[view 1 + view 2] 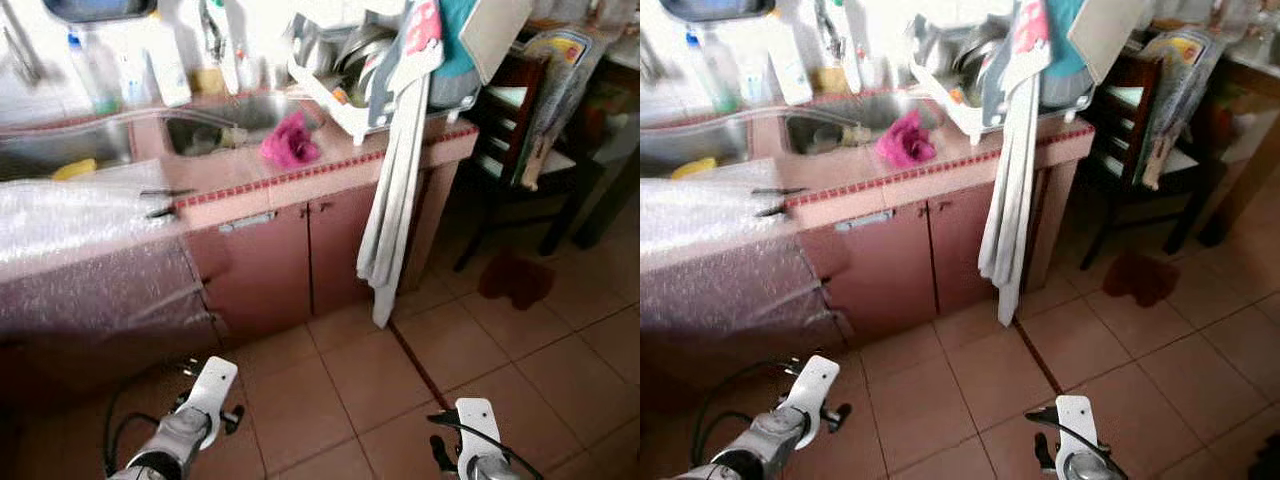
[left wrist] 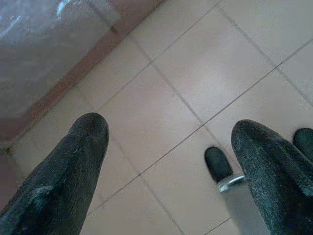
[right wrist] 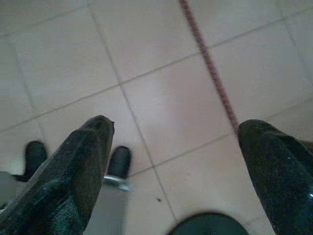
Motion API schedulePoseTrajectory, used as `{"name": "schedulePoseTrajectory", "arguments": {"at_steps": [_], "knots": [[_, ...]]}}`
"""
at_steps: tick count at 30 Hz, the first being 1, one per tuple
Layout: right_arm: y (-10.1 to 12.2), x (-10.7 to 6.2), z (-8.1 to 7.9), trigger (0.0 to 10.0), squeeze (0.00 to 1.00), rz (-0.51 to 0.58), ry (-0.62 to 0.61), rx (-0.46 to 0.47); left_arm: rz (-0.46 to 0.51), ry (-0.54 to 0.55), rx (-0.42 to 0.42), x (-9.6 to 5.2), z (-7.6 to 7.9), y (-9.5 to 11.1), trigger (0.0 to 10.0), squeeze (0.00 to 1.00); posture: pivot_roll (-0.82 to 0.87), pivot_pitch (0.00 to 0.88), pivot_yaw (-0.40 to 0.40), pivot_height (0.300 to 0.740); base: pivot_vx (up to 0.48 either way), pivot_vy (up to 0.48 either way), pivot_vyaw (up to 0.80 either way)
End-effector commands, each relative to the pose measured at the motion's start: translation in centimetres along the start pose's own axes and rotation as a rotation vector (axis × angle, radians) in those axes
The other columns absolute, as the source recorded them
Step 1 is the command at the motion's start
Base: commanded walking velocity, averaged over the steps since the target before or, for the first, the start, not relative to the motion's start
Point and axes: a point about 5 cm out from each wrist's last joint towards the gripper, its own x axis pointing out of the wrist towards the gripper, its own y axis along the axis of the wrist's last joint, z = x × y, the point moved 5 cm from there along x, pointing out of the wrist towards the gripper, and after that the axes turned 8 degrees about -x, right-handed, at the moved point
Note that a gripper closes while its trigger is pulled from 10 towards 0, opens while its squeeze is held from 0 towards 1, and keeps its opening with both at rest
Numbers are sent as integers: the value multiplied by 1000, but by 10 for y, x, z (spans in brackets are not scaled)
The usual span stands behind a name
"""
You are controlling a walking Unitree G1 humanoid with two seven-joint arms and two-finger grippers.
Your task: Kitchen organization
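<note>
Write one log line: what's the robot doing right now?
left gripper: open, low over floor tiles | right gripper: open, low | pink cloth: on counter by sink

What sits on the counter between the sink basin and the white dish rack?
A crumpled pink cloth lies on the counter edge between the sink basin and the dish rack, seen in both eye views. Nothing else shows on that stretch.

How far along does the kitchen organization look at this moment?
Nothing is in hand: the left gripper and right gripper hang open over floor tiles. On the counter a pink cloth lies loose by the sink, the dish rack is piled, and a towel dangles. This fits either early or mid-job.
</note>
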Motion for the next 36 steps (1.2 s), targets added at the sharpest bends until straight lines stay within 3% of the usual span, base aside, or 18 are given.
{"name": "schedulePoseTrajectory", "arguments": {"at_steps": [1,9,14,16,25,28,31,36], "knots": [[3,0,1,10000,0,7,2,0,13,3,-17,0,0,5,10000,0,21,0,19,740,0,0,0],[4,0,5,10000,0,8,-5,1,7,21,-20,0,-4,3,10000,0,24,0,13,740,0,0,0],[26,3,8,10000,0,64,-17,140,-15,29,-56,-1,-8,-2,10000,0,30,0,10,740,0,0,0],[32,3,8,10000,0,79,-16,142,-23,30,-75,-1,-8,-3,10000,0,31,0,10,740,0,0,0],[39,5,-8,10000,0,81,26,113,-78,41,-169,-1,-6,-17,10000,0,45,0,-11,740,0,0,0],[43,5,-17,10000,0,80,48,134,-80,31,-162,-1,-5,-17,10000,0,51,0,-18,740,0,0,0],[60,5,-27,10000,0,127,87,152,-75,15,-129,-1,-3,-14,10000,0,53,0,-14,740,0,0,0],[69,5,-35,10000,0,142,115,102,-60,4,-97,0,-2,-8,10000,0,54,0,-6,740,0,0,0]]}}
